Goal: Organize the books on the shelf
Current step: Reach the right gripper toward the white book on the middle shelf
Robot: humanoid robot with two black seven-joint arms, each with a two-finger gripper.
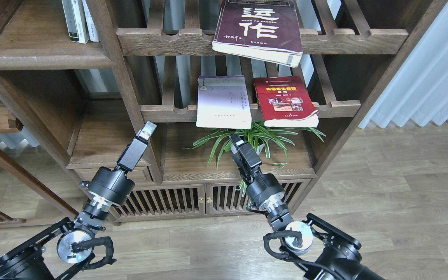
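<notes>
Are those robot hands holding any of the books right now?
No. The left gripper and right gripper hold nothing; all three books lie untouched on the racks.

**Count of things in view**

Three paperbacks: one maroon book [261, 27], one lavender-white book [223, 102], one red book [285, 101]. Three thin upright books [79, 19] far left. One potted plant [253, 140]. Two grippers: left gripper [146, 130], right gripper [235, 140].
</notes>
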